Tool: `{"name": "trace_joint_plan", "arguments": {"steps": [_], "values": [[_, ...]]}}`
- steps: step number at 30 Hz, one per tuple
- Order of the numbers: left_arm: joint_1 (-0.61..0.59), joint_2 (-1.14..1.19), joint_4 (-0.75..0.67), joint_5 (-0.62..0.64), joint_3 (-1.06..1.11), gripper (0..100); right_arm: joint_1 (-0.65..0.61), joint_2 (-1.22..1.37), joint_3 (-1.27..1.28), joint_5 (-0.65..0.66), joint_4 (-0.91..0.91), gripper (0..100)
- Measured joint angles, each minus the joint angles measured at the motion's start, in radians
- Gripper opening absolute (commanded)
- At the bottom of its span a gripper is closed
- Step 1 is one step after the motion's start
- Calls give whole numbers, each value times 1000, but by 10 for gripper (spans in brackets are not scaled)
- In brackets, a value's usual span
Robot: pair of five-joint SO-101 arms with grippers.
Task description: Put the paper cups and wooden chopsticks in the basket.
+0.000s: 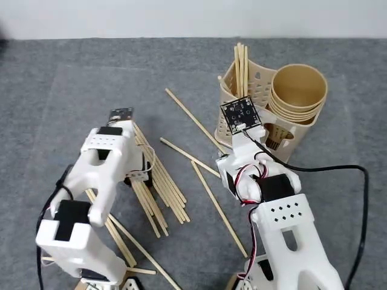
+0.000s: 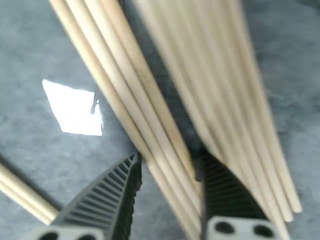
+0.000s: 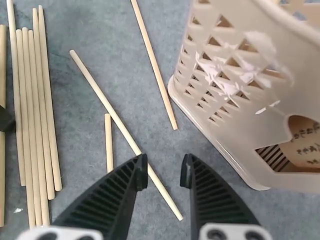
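Note:
A beige slotted basket (image 1: 228, 99) stands at the back right, holding stacked paper cups (image 1: 299, 90) and several upright chopsticks (image 1: 241, 63). A bundle of wooden chopsticks (image 1: 164, 188) lies under the left arm. My left gripper (image 2: 167, 175) is open, low over the mat, its fingers astride a few of the bundled chopsticks (image 2: 150, 115). My right gripper (image 3: 162, 172) is open beside the basket (image 3: 235, 75), its tips over one loose chopstick (image 3: 107, 107) lying diagonally on the mat.
More loose chopsticks lie on the grey mat: one (image 1: 193, 119) pointing at the basket's foot, one (image 1: 219, 208) by the right arm, several (image 1: 136, 251) near the front edge. A black cable (image 1: 338, 169) runs off the right arm.

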Motion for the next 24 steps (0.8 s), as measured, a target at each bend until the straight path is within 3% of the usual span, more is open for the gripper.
{"name": "trace_joint_plan", "arguments": {"steps": [17,24], "values": [[25,98,87,0,-160,12,2,0,0,0,3,121],[18,-41,195,-11,-236,12,2,0,0,0,3,121]]}}
